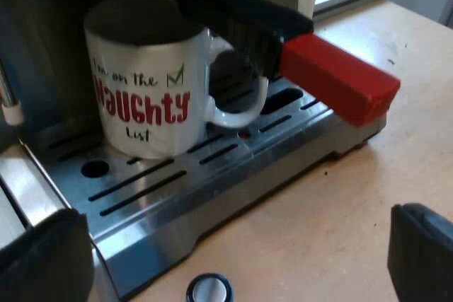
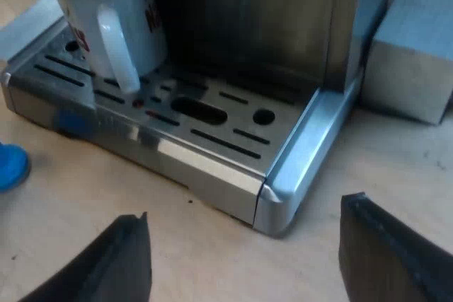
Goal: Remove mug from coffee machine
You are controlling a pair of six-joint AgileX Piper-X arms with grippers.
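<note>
Mug on tray, red-end handle alongside, poss. tamper near

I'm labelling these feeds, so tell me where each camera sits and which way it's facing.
Left wrist view: rides the left arm, facing the mug on the drip tray and the holder's red handle end; the open left gripper shows.
Right wrist view: rides the right arm, facing the drip tray's corner, mug beyond; the open right gripper shows.
Both share the mug and drip tray.

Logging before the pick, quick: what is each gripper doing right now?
Left gripper: open, holding nothing, short of the mug.
Right gripper: open, holding nothing.
</note>
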